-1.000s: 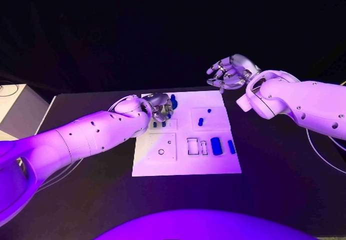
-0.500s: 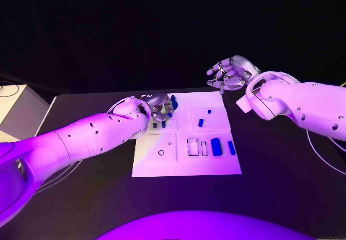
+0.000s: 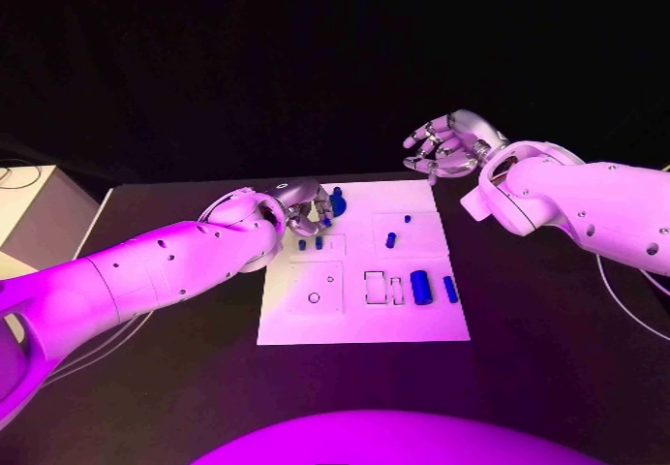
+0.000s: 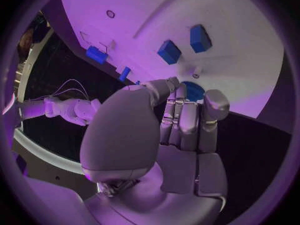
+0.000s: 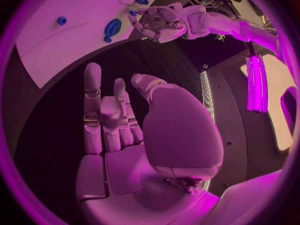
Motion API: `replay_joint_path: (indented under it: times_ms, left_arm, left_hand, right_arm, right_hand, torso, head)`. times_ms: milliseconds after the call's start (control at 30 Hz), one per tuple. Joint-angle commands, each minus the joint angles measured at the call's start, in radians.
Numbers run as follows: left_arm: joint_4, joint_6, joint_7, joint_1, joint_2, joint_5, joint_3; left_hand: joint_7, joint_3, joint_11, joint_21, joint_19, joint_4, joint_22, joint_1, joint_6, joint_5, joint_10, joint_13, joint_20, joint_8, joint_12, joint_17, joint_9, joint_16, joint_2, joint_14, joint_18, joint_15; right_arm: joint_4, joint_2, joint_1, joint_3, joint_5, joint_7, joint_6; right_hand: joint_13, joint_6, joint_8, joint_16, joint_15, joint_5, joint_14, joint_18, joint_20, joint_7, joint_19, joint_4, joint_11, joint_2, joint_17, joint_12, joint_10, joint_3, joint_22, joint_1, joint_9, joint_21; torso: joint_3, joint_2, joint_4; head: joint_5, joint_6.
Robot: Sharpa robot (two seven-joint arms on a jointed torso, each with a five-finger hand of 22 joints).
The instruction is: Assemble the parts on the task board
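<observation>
While the left hand works the far edge: the board lies mid-counter, most blue parts on its far half and a row near its right edge.
Left hand: the left hand sits over the board's far-left corner, beside the round part; fingers lie close together with tips at that part, but whether they grip it I cannot tell.
Right hand: the right hand hangs above the counter beyond the board's far-right corner, fingers apart and half-curled, holding nothing.
Handling: the parts look small, rigid and light, likely smooth plastic and apt to slip; a pinch across the flat sides seems safest, and the round part by its rim.
Head view adds: the whole layout, with the long part and slim part by the outlined slots.
Left wrist adds: two square parts standing just past the fingertips, and the round part partly hidden behind the fingers.
Right wrist adds: the empty palm, with the left hand seen from across the board.
</observation>
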Motion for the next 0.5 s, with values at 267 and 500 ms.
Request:
replay_joint_path:
  times_ms: [267,500]
  left_arm:
    - [0.024,0.063,-0.028,0.001,-0.05,0.019,0.021]
    - [0.027,0.07,-0.044,0.001,-0.069,0.006,0.041]
  left_hand:
    - [0.0,-0.006,0.001,-0.001,0.0,0.0,-0.004,-0.018,0.008,-0.007,0.009,-0.002,0.005,-0.008,-0.009,-0.004,0.003,0.005,-0.005,0.007,-0.016,-0.001]
    - [0.0,-0.006,0.001,0.0,0.0,0.0,-0.003,-0.02,0.009,-0.007,0.009,-0.002,0.005,-0.009,-0.011,-0.003,0.004,0.005,-0.006,0.007,-0.016,-0.001]
  right_arm:
    - [0.0,-0.003,0.0,0.0,-0.01,0.005,0.008]
    - [-0.001,-0.003,0.0,0.0,-0.012,0.005,0.009]
  right_hand:
    - [-0.005,0.005,-0.001,0.0,0.0,0.004,0.007,0.011,0.001,0.002,0.009,-0.006,-0.003,0.0,-0.001,-0.008,0.007,0.001,-0.002,-0.013,-0.002,-0.006]
    - [-0.005,0.005,-0.001,0.0,0.0,0.004,0.007,0.011,0.001,0.002,0.009,-0.006,-0.003,0.0,-0.001,-0.008,0.007,0.001,-0.002,-0.013,-0.002,-0.006]
  torso:
    - [-0.0012,-0.001,0.0022]
    - [-0.0013,0.0,0.0028]
  head:
    - [0.003,0.003]
    - [0.006,0.003]
